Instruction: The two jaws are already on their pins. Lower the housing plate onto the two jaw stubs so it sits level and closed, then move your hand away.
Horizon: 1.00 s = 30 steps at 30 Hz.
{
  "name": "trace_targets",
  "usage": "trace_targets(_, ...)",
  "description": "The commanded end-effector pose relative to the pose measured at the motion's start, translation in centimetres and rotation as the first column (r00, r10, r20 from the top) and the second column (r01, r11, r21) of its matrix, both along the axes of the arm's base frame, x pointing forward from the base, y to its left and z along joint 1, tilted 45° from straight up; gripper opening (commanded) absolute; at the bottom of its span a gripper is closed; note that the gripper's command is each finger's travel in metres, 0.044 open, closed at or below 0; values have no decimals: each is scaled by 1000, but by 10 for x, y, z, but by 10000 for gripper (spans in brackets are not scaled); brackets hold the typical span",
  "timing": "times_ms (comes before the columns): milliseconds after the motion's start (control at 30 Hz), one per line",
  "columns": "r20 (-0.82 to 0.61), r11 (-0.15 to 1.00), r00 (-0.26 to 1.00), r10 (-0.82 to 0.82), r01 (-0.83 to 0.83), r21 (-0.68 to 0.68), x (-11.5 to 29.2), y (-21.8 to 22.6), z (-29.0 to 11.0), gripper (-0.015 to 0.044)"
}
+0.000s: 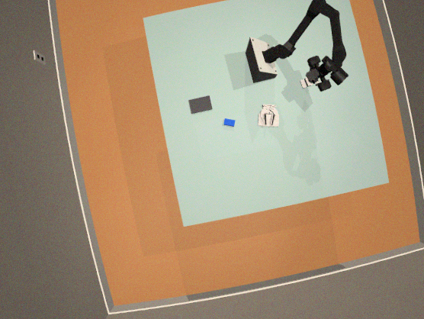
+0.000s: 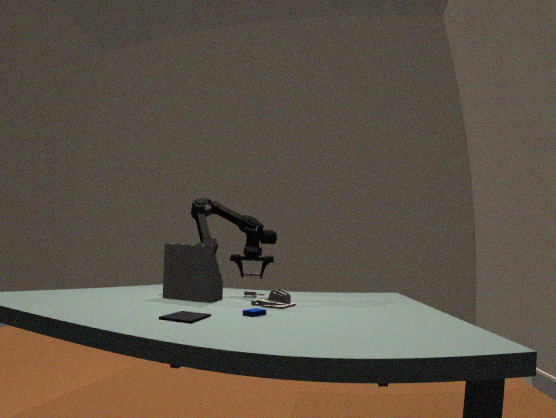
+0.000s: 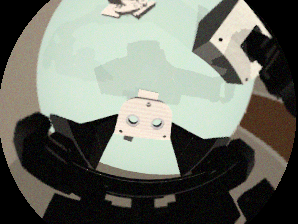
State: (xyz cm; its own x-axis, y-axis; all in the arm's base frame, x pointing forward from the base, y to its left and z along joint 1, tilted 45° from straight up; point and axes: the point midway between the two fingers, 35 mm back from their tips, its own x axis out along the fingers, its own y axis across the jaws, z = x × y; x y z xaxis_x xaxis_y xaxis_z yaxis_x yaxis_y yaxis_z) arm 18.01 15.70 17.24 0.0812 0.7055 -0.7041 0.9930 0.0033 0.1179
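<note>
The housing plate (image 2: pixel 252 274) (image 3: pixel 145 109) is a thin whitish plate with two round holes. My gripper (image 1: pixel 317 80) (image 2: pixel 252 276) (image 3: pixel 144 120) is shut on it by its two side edges, and the plate looks about level, well above the table. The jaw assembly (image 1: pixel 268 117) (image 2: pixel 278 297) (image 3: pixel 129 7) sits on the table away from my gripper: a white base with two dark-edged jaws side by side. It is at the top edge of the wrist view. The jaw stubs and pins are too small to tell apart.
A small whitish part (image 1: pixel 304 83) (image 2: pixel 250 294) (image 3: pixel 148 93) lies on the table beneath the plate. A blue block (image 1: pixel 229 122) (image 2: pixel 254 312) and a dark flat slab (image 1: pixel 200 104) (image 2: pixel 185 317) lie beyond the jaw assembly. The robot's box base (image 1: pixel 263 57) (image 2: pixel 192 272) stands nearby.
</note>
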Motion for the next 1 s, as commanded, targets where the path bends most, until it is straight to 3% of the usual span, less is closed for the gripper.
trace_targets(0, 26, 1000, 999, 25, -24, -9, 8, -4, -3, 351)
trace_targets(967, 246, 955, 925, 291, -265, -136, 66, -57, -56, 351)
